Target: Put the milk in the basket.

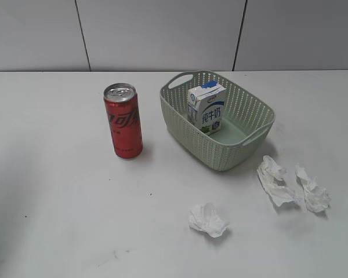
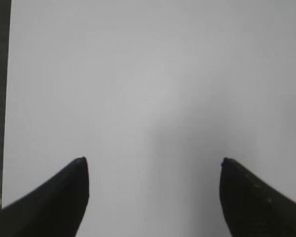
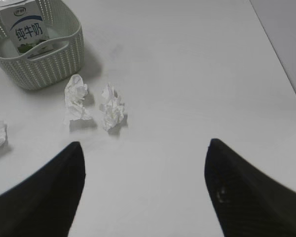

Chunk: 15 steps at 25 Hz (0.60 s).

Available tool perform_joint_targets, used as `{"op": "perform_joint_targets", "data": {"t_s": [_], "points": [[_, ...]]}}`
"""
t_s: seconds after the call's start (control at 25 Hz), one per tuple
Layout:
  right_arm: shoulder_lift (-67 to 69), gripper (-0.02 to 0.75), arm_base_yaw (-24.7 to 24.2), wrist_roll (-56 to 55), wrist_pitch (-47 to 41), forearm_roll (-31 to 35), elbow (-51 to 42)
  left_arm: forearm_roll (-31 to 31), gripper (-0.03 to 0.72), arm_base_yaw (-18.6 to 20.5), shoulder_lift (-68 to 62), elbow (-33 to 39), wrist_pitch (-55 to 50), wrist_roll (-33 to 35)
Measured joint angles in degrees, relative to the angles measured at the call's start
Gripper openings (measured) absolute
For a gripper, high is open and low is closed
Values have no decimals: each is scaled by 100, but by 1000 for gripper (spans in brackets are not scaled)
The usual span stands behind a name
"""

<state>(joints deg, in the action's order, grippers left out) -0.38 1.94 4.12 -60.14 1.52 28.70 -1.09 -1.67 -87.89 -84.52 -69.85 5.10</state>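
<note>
basket (image 1: 255, 119): milk (image 1: 207, 108) upright inside | left end effector (image 2: 153, 163): released | right end effector (image 3: 144, 145): released

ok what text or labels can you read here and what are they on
"纯牛奶", blue characters on the milk carton's front, standing in the basket.
Small logo above them: too small to read.
White script down the red soda can: looks like a Coca-Cola logo, only partly visible.
Nothing else bears text.

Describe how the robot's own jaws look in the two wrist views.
Both grippers, left gripper and right gripper, show two black, matte jaws, broad at the frame's bottom edge and tapering to blunt tips. The right one's fingers carry faint pale specks. No cables, markings or arm links are visible.
</note>
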Motion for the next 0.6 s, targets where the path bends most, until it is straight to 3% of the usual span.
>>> {"op": "perform_joint_targets", "data": {"t_s": [0.24,0.6], "points": [[0,586,0,0,0,0,0,-6,605,63,1461,2082,380,0],[0,586,0,0,0,0,0,-6,595,63,3340,4197,582,-130]]}}
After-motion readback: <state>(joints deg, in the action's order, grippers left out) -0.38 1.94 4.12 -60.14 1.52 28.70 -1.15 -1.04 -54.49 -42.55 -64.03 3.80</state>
